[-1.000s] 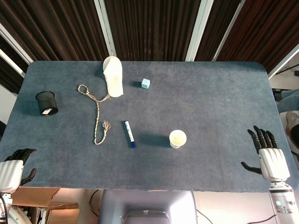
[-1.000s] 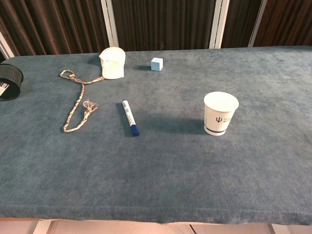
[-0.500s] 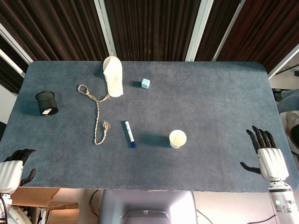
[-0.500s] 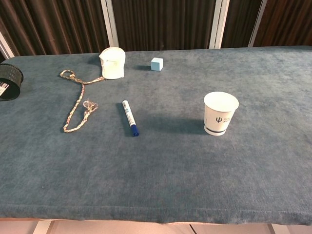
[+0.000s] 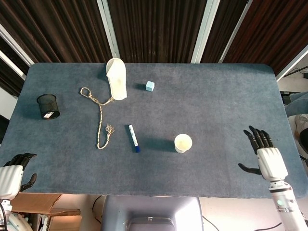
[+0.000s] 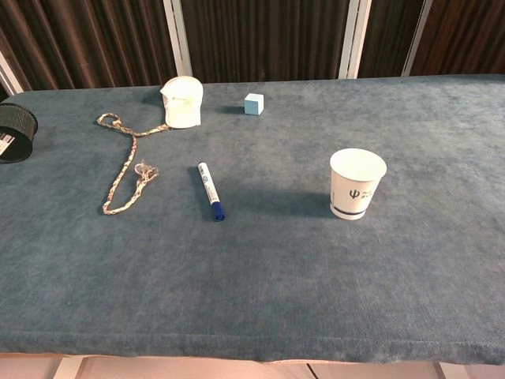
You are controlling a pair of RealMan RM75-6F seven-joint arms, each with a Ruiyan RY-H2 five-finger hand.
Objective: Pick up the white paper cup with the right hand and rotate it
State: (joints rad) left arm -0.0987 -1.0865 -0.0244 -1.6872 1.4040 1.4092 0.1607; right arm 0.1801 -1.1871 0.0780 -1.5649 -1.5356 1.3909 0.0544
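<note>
Standing upright on the fuzzy blue table (image 5: 226,96), the white paper cup (image 5: 183,143) is round with its open mouth up, and it looks empty inside. It has a small dark mark and a dark ring near the bottom. Left of the cup lies a thin blue-tipped marker (image 5: 133,138), and further left a twisty rope (image 5: 100,115). Far to the cup's left sits a black mesh pot (image 5: 48,106); I cannot tell what is in it. Behind the cup are a small pale blue cube (image 5: 150,86) and a white jug (image 5: 116,78) lying on its side. The right hand (image 5: 263,158) has come closer to the cup than before, fingers spread, holding nothing. The left hand (image 5: 14,169) waits at the near left corner, fingers curled in.
</note>
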